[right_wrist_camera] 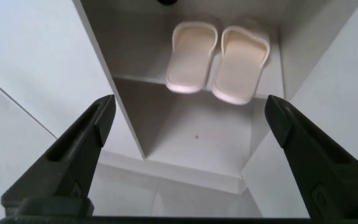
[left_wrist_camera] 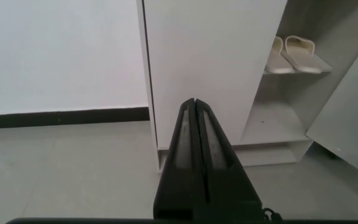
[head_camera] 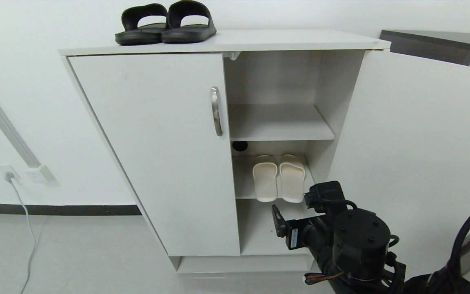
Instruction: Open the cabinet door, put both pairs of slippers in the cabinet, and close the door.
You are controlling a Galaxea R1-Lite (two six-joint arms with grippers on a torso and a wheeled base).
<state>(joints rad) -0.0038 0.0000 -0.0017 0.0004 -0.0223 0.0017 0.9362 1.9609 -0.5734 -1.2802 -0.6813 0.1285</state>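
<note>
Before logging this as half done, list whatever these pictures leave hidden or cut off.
Head view: the closed left door hides the left half of the cabinet.
Head view: dark object behind the white slippers, mostly hidden under the upper shelf, unidentifiable.
Head view: the open right door runs off the picture's edge.

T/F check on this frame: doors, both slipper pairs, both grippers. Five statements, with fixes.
1. The right door is open. True.
2. The white slippers sit on top of the cabinet. False: they lie side by side on a shelf inside.
3. The black slippers are on the cabinet top. True.
4. The right gripper holds a slipper. False: it is open and empty, in front of the open side.
5. The left gripper is open. False: it is shut, holding nothing.
</note>
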